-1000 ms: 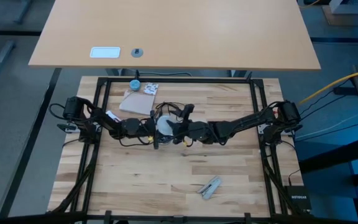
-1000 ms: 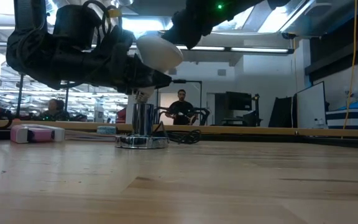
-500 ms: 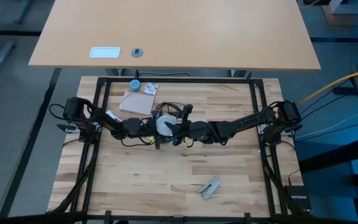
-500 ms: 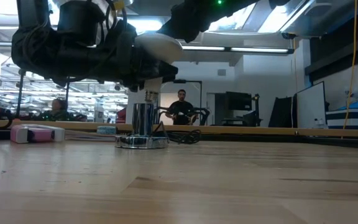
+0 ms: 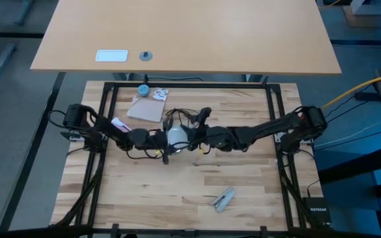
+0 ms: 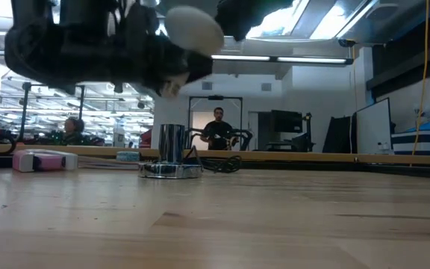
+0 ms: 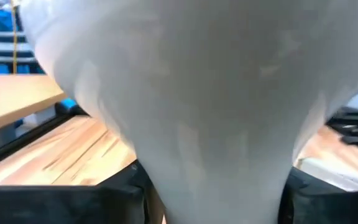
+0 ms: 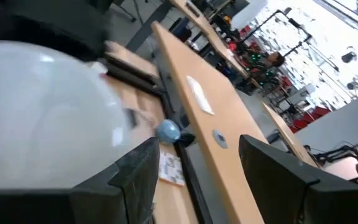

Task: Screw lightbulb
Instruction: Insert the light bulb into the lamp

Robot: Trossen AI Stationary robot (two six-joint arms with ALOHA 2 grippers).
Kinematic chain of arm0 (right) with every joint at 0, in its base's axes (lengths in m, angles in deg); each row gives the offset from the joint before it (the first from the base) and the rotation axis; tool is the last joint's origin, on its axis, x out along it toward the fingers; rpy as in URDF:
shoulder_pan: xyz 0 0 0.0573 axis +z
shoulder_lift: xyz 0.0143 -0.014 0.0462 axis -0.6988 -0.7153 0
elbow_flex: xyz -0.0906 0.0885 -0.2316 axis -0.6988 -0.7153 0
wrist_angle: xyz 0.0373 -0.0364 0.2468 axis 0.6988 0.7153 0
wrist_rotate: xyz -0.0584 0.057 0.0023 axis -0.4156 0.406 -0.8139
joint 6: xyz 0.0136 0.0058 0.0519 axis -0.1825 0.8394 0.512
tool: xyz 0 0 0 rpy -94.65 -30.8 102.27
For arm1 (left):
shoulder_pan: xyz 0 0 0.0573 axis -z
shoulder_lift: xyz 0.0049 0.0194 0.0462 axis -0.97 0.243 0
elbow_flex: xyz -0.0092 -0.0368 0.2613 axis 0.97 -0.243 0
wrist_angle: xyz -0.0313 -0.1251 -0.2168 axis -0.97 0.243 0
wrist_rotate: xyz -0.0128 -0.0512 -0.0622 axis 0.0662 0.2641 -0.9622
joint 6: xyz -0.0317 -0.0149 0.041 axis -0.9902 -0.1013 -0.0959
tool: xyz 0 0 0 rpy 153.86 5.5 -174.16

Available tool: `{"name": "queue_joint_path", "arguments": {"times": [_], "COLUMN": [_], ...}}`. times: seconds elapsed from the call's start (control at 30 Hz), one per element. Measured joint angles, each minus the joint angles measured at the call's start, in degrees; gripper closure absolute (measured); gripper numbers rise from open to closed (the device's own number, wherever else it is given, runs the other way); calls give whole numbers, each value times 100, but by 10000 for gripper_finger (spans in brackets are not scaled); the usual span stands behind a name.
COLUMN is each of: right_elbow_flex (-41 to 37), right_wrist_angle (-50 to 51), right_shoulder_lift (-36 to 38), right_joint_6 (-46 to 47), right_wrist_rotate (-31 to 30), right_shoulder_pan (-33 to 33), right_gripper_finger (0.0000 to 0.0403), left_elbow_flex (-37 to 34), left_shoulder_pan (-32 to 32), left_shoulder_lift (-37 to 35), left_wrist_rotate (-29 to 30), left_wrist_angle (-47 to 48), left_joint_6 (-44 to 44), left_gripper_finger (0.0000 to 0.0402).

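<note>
The frosted-white lightbulb (image 5: 176,137) hangs in the air at the table's middle, its round globe (image 6: 194,28) toward the right. My left gripper (image 5: 162,139) comes level from the left and is shut on it. My right gripper (image 8: 201,174) comes from the right and stands open beside the globe (image 8: 42,118), which lies outside one finger (image 8: 135,177); whether that finger touches it I cannot tell. Below the bulb a shiny silver socket (image 6: 172,149) stands upright on its round disc on the table. My left gripper has the bulb's narrow neck (image 7: 216,193) pinched between its two fingers (image 7: 126,196). The fingers come level from the table's left and lie along the bulb. The globe sticks out beyond the fingertips, and the bulb is lifted clear above the socket.
A blue cap (image 5: 143,90) and a brown card (image 5: 147,107) lie at the back of the table, a little left of the middle. A small metal piece (image 5: 223,198) lies near the front edge. A pink and white block (image 6: 43,159) lies at the left. People show in the room behind.
My left gripper has gone up with the lightbulb, which now hangs higher above the silver socket. My right gripper has risen too and stays open beside the globe.
</note>
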Motion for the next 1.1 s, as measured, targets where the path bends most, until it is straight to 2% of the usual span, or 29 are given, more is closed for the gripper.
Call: {"name": "queue_joint_path", "arguments": {"times": [0.23, 0.47, 0.67, 0.77, 0.9, 1.0, 1.1], "right_elbow_flex": [2, 2, 2, 2, 2, 2, 2], "right_wrist_angle": [699, 1511, 1913, 1945, 1963, 1960, 1958], "right_shoulder_lift": [551, 692, 692, 692, 692, 692, 692], "right_joint_6": [4, 189, 378, 450, 455, 455, 455], "right_wrist_rotate": [-52, -279, -325, -297, -278, -240, -238], "right_shoulder_pan": [-1, -1, -1, -1, -1, -1, -1], "right_gripper_finger": [178, 178, 178, 178, 178, 178, 178], "left_elbow_flex": [-4, -6, -8, -10, -6, -6, -6], "left_shoulder_pan": [305, 709, 912, 927, 925, 928, 925], "left_shoulder_lift": [-437, -586, -668, -694, -696, -698, -698], "left_wrist_rotate": [13, -186, -378, -654, -1457, -1954, -2132], "left_wrist_angle": [219, 1199, 2227, 2576, 2999, 3515, 4171], "left_joint_6": [-15, -766, -1902, -2802, -3843, -4241, -4376], "left_gripper_finger": [249, 248, 251, 248, 246, 246, 249]}}
